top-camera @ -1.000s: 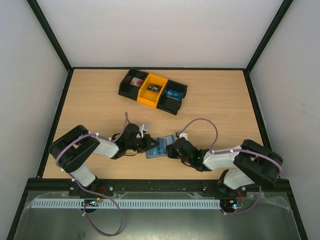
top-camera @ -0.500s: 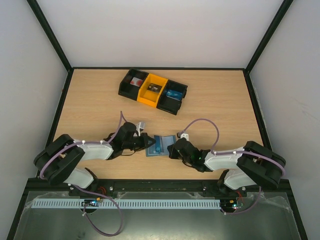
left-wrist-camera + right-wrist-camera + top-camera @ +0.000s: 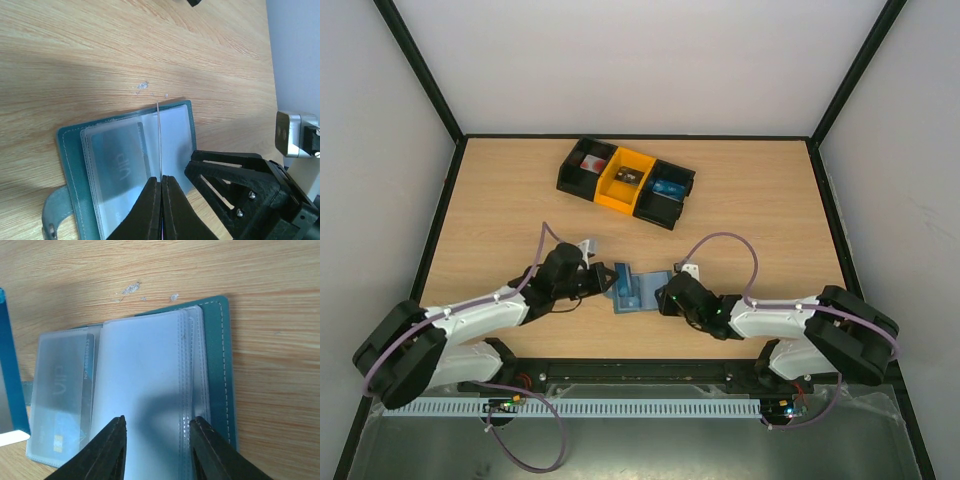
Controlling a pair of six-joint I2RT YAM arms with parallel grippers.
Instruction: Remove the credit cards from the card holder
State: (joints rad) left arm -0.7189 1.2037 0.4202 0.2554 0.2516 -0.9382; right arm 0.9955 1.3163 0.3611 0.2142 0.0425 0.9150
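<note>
Card holder (image 3: 629, 290): open on table (image 3: 770, 210). My left end effector (image 3: 161, 180): clenched on lifted-out card (image 3: 158, 140). Right end effector (image 3: 157, 429): released; I should pin sleeves (image 3: 145, 385) flat.

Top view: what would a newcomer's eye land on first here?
The open card holder at the front of the table, with both tools meeting over it. The left tool pinches one card clear of the holder, and the right tool hangs open over the clear sleeves. Next comes the black-and-yellow tray at the far centre.
</note>
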